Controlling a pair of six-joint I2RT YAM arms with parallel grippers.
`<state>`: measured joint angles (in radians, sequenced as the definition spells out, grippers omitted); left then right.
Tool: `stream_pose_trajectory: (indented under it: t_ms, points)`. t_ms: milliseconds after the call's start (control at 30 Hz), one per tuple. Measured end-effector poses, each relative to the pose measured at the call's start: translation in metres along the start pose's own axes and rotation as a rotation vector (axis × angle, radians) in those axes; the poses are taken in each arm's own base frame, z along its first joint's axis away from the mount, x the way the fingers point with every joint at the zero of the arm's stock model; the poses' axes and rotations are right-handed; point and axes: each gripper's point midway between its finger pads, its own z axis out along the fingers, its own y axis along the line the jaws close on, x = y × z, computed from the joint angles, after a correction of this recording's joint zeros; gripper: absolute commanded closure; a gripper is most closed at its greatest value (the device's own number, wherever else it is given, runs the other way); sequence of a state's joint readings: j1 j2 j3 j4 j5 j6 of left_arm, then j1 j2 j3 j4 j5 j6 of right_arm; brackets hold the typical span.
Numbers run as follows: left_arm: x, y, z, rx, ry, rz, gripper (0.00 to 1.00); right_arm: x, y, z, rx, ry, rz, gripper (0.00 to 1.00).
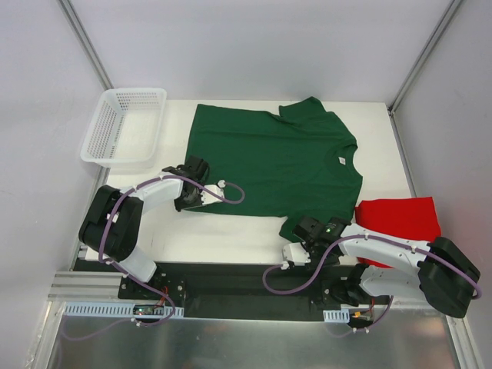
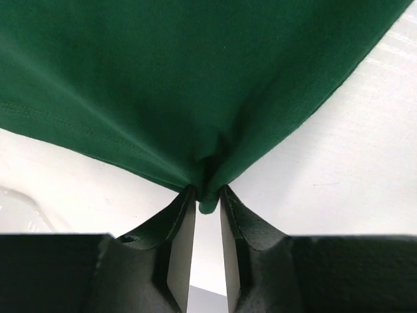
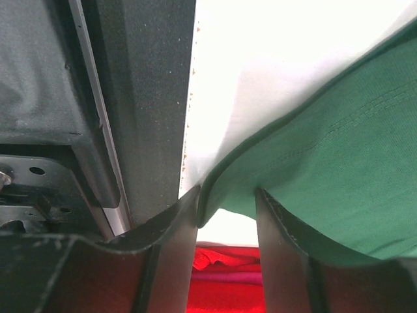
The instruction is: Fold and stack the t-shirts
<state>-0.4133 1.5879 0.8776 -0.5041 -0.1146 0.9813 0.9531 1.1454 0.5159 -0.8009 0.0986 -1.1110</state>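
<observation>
Fingers of the left gripper (image 2: pixel 207 195) pinch a bunched corner of the green shirt (image 1: pixel 277 165), nearly closed on the cloth. The right gripper (image 3: pixel 227 202) has its fingers partly open around the near sleeve hem. That shirt lies flat on the table (image 1: pixel 369 115), long axis running left to right, stretching away from both grippers. Each arm has its gripper at the near edge, so a fold should carry away from the bases. The red shirt (image 1: pixel 400 219) sits at the right.

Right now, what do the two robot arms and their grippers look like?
Both arms have white links with bulky black joints, and a purple cable loops along each. The left gripper and right gripper are black with dark, flat-faced fingers. A small green light glows on the right wrist.
</observation>
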Motion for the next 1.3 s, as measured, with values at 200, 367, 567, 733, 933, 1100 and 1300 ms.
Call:
stream_pose_trajectory:
  t_ms: [200, 367, 567, 733, 933, 1100, 1300]
  points:
    - [0.000, 0.000, 0.000, -0.001, 0.000, -0.003, 0.95, 0.000, 0.000, 0.000, 0.000, 0.001, 0.004, 0.75]
    - [0.000, 0.000, 0.001, 0.000, 0.001, -0.006, 1.00, 0.001, 0.000, 0.000, 0.005, 0.003, 0.008, 0.94]
    - [0.001, -0.002, 0.002, 0.002, 0.003, -0.005, 1.00, 0.002, -0.002, -0.001, 0.014, 0.011, 0.012, 0.99]
    - [0.001, -0.003, 0.000, -0.007, 0.001, -0.003, 1.00, 0.003, -0.002, -0.001, 0.018, 0.013, 0.014, 0.99]
    - [0.000, -0.003, -0.007, -0.029, -0.004, 0.002, 1.00, 0.003, -0.002, -0.004, 0.025, 0.006, 0.021, 0.99]
    - [-0.001, 0.001, -0.019, -0.068, -0.026, -0.005, 1.00, -0.002, -0.008, -0.018, 0.048, -0.021, 0.038, 0.99]
    - [-0.001, 0.001, -0.025, -0.084, -0.036, -0.010, 1.00, -0.012, -0.027, -0.056, 0.156, -0.106, 0.079, 0.99]
